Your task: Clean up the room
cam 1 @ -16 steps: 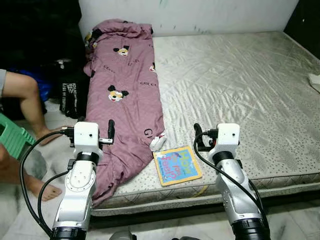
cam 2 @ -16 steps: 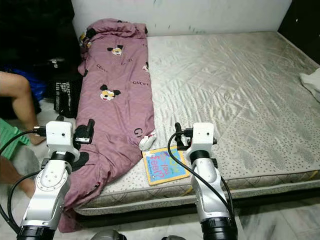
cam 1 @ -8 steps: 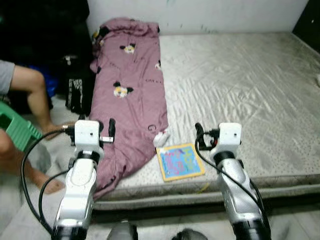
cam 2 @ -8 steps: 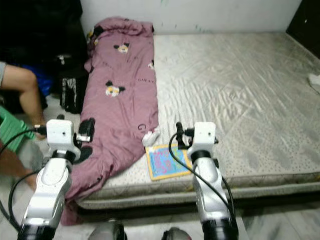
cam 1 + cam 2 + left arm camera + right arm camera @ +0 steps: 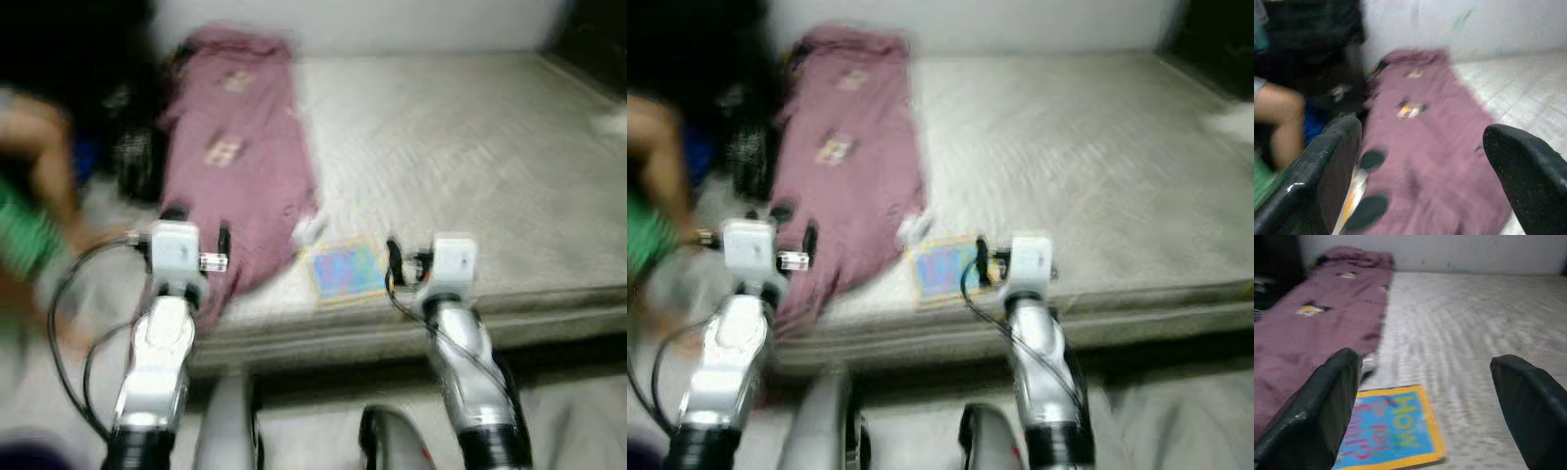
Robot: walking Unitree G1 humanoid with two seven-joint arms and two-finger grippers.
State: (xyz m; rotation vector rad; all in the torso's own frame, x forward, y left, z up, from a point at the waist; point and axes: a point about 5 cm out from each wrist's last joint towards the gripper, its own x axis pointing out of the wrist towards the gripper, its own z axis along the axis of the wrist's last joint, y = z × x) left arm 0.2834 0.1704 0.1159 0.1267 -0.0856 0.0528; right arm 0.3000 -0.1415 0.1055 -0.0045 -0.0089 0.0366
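Observation:
The head views are blurred by motion. A purple blanket (image 5: 235,147) with cartoon prints lies along the left side of the grey mattress (image 5: 460,137), its end hanging over the front corner. A blue and yellow book (image 5: 343,269) lies flat near the mattress's front edge, beside a small white thing (image 5: 307,230). My left gripper (image 5: 1422,132) is open, held up in front of the blanket's lower end. My right gripper (image 5: 1425,362) is open just short of the book (image 5: 1391,431), with nothing between its fingers.
A person's bare leg (image 5: 44,137) and something green (image 5: 24,230) are on the floor left of the bed. Dark bags (image 5: 137,162) stand by the bed's left side. A white cloth (image 5: 612,122) lies at the mattress's far right edge. The wall runs behind the bed.
The whole picture has shifted and blurred, so the camera moved; the bed's front edge sits higher in view. Blanket and book lie as before. Both grippers stay open.

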